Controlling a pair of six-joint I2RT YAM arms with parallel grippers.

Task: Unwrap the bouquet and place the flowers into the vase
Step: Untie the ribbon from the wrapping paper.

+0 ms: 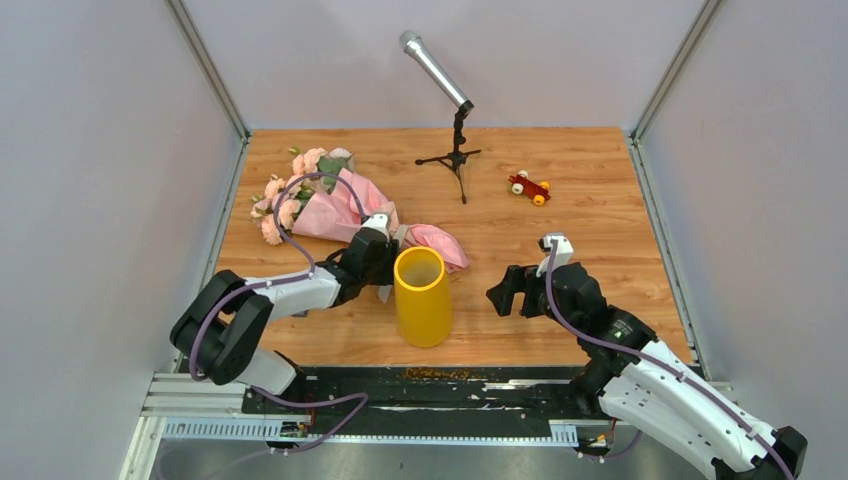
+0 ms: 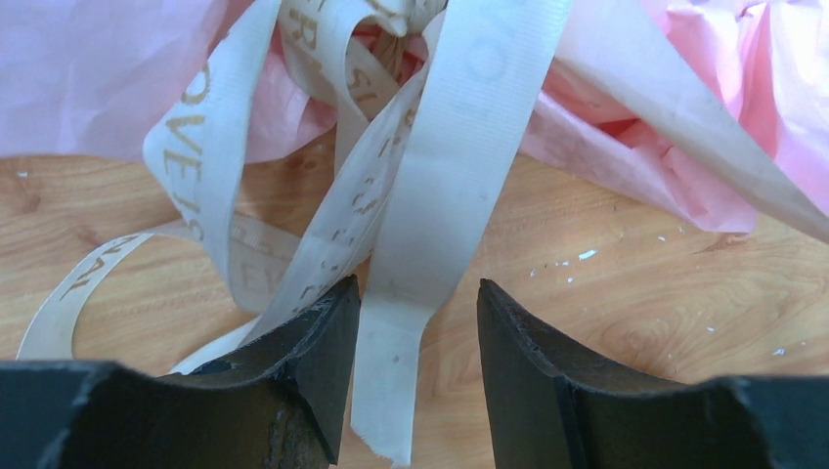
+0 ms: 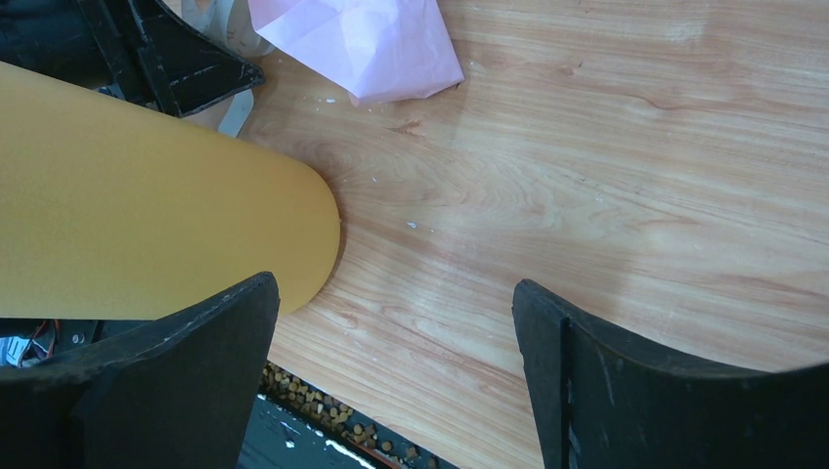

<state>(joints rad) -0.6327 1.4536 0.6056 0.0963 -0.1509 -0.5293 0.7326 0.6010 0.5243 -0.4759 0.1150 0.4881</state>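
Note:
The bouquet [image 1: 335, 208] lies on the table's left half, wrapped in pale pink paper, with pink and peach flowers [image 1: 285, 195] at its far-left end. The yellow vase [image 1: 422, 297] stands upright near the front middle. My left gripper [image 1: 383, 240] is at the bouquet's tied end, just left of the vase. In the left wrist view it [image 2: 418, 293] is open, and a loose end of the beige ribbon [image 2: 440, 205] hangs between its fingers without being pinched. My right gripper [image 1: 505, 290] is open, right of the vase [image 3: 147, 210], with nothing in it [image 3: 391, 293].
A microphone on a small black tripod [image 1: 455, 150] stands at the back middle. A small red toy car [image 1: 529, 187] lies at the back right. Grey walls close in the table on three sides. Brown crumbs lie along the black rail [image 1: 440, 374] at the front edge.

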